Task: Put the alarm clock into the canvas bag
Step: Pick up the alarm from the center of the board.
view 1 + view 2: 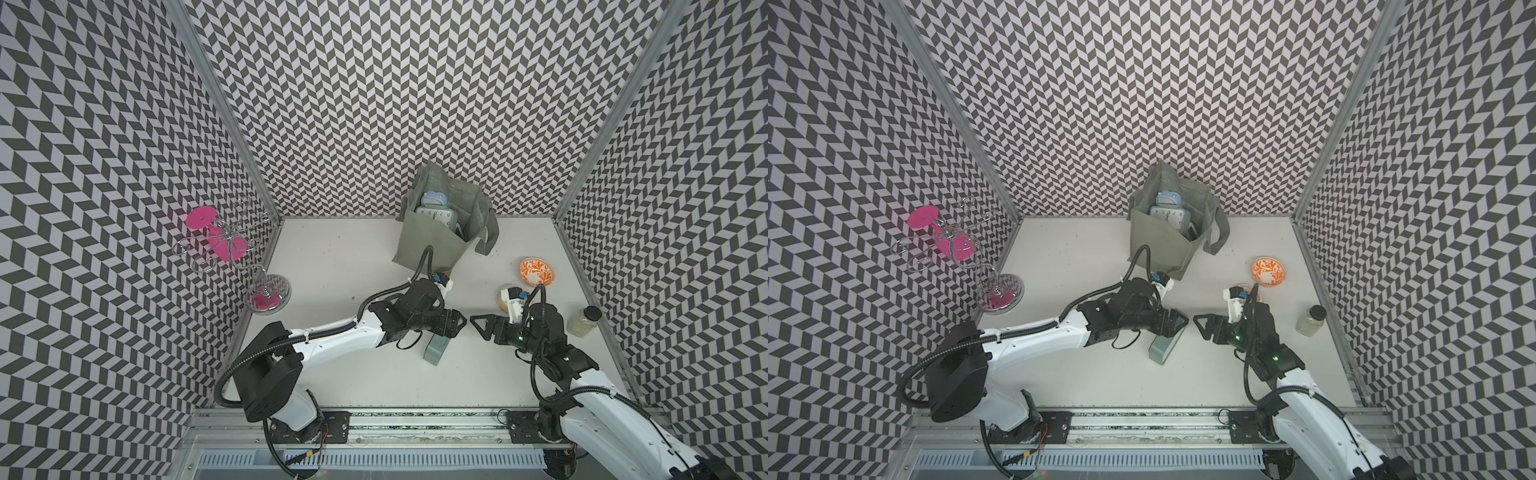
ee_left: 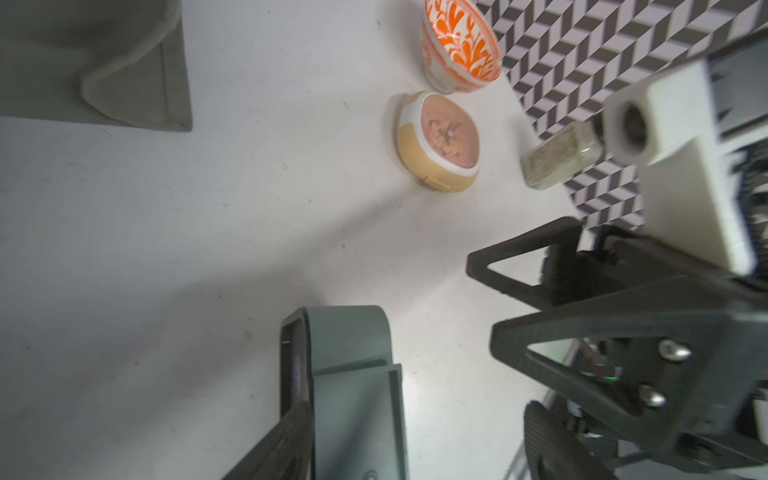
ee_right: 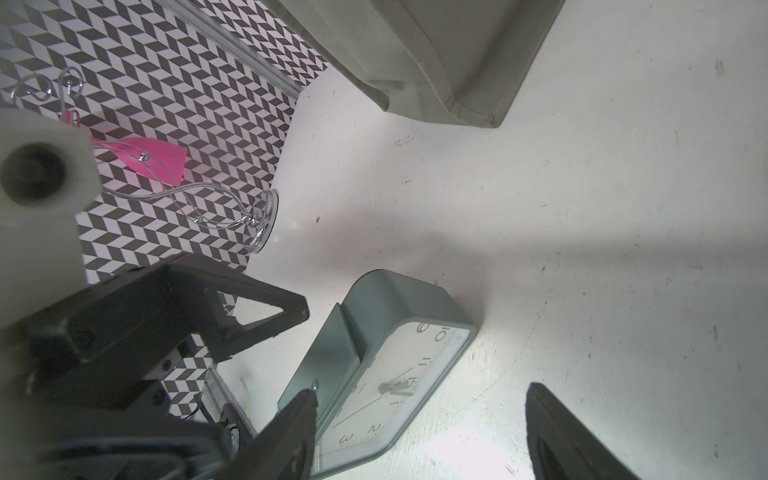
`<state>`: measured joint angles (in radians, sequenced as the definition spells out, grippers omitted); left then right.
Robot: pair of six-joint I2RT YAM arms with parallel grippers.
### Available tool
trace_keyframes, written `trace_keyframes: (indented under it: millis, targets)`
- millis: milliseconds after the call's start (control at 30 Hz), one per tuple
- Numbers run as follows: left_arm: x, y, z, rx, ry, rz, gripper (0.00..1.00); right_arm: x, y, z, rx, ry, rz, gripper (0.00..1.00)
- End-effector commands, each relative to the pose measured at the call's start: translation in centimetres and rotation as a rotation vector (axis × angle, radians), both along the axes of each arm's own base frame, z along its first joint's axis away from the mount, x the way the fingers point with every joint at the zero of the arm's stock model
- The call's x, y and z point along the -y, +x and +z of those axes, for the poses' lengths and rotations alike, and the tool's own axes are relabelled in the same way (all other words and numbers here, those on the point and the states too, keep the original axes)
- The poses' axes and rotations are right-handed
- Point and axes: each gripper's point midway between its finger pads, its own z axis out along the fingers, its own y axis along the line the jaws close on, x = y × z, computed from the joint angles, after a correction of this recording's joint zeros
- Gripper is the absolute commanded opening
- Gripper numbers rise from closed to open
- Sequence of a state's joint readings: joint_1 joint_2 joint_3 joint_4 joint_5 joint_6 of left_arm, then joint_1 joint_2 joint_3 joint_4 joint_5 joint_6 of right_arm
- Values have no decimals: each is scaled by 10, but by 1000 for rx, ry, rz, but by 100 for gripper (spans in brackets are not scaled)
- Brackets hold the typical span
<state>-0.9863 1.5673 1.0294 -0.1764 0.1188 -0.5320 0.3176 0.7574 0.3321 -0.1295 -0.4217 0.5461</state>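
Chevron walls all round, white worktop [image 1: 332, 332] underneath. Far left, a wire stand [image 1: 226, 249] carries a pink piece [image 1: 201, 218] up by the wall.

Moving in, the left claw [image 1: 457, 323] hangs over mid-worktop with its fingers [image 2: 286, 440] spread wide, clamped on nothing. Right beneath it is the grey-green alarm clock [image 1: 436, 351], down on the worktop and well short of the bag. One left finger sits just beside its casing; whether it touches, I can't tell.

Behind, at the back edge, the canvas bag [image 1: 419, 245] stands upright with its mouth open. Two other clocks [image 1: 436, 214] are already inside, and one strap droops down its right side.

Next, the right claw [image 1: 478, 328] faces the left one, tips near but apart. Its fingers [image 3: 557, 432] are wide too, gripping nothing.

Further right come a tan round clock [image 2: 440, 141], an orange-patterned bowl [image 1: 536, 272] just beyond it, and a jar [image 1: 584, 322] by the wall.
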Motion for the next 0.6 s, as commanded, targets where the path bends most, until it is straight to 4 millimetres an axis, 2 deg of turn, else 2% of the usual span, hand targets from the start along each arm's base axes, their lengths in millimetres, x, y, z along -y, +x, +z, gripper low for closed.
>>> trace_keyframes:
  millis: [0,167,300,433,567]
  targets:
    - [-22,2,-39,45,260,29,83,2,7,14,42,9,-25,78]
    - [-18,1,-52,52,319,23,83,1,7,16,47,16,-21,78]
    - [-20,2,-61,50,341,23,78,0,7,18,51,24,-16,78]
    - [-21,5,-58,63,345,38,64,0,9,20,54,24,-16,78]
    - [-24,10,-39,104,319,68,49,-1,12,25,64,24,-16,78]
